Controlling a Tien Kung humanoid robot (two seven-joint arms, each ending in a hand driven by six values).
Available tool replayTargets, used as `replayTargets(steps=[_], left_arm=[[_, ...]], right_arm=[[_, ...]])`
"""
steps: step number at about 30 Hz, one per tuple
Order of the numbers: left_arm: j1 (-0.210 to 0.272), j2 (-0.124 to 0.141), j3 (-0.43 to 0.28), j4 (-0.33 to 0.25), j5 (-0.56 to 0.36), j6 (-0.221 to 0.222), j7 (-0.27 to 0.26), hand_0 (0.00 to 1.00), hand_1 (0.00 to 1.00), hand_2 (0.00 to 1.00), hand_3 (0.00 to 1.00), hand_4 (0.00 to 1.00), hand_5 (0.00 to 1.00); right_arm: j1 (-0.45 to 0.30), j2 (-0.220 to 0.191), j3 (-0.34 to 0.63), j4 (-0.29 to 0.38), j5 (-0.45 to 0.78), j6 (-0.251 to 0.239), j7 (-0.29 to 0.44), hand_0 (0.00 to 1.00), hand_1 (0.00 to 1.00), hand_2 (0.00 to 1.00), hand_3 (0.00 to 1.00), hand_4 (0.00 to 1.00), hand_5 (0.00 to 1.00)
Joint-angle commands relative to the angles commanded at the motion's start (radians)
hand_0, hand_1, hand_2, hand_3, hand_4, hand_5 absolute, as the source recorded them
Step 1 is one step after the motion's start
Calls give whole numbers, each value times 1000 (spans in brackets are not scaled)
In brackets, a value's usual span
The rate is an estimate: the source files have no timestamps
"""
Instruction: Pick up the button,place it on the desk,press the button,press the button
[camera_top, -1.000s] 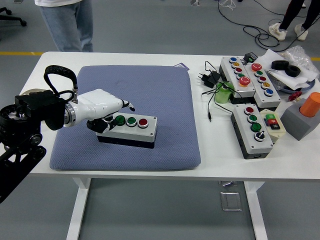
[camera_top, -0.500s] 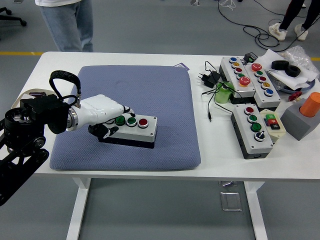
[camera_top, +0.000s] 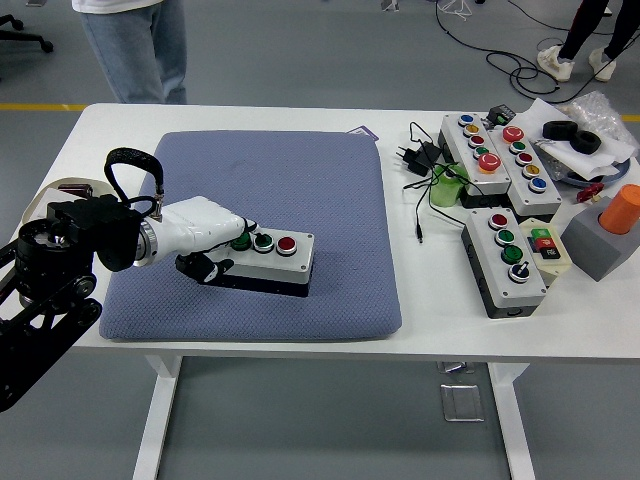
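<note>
A grey button box (camera_top: 272, 258) with two green buttons and one red button (camera_top: 286, 243) lies on the blue mat (camera_top: 300, 180). My left hand (camera_top: 228, 245), white with black fingertips, lies over the box's left end. Its fingers (camera_top: 240, 228) stretch across the top and touch the middle green button. The thumb (camera_top: 204, 268) hangs by the box's front left corner. The hand encloses nothing. The right arm is out of sight.
Several other button boxes (camera_top: 505, 258) lie on the table's right side, along with black cables (camera_top: 420, 160), a green object (camera_top: 447, 187), and a grey block with an orange cap (camera_top: 608, 235). A person in jeans (camera_top: 135, 50) stands at the far left edge.
My left hand has sunk and drawn slightly left, bringing a fingertip down onto the middle green button. The box has not shifted.
</note>
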Motion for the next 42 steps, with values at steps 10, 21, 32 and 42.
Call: replayTargets(steps=[10,21,32,42], left_arm=[[0,2,13,4,0,0,-2,127,2,31,853,532,2],[1,-3,-21,-58,0,0,54,127,2,31,853,519,2],[-8,-16,31,-107,0,0,57,129,2,32,853,517,2],[-15,-38,49,-86,0,0,74,131,2,32,855,512,2]], right_arm=[[0,0,1,0,0,0,-1,634,535,574,585,271,44],[0,0,3,0,-2,0,-1,634,535,574,585,271,44],[0,0,5,0,-5,-1,0,634,534,574,585,271,44],[0,0,11,0,-10,-3,0,634,533,574,585,272,43]])
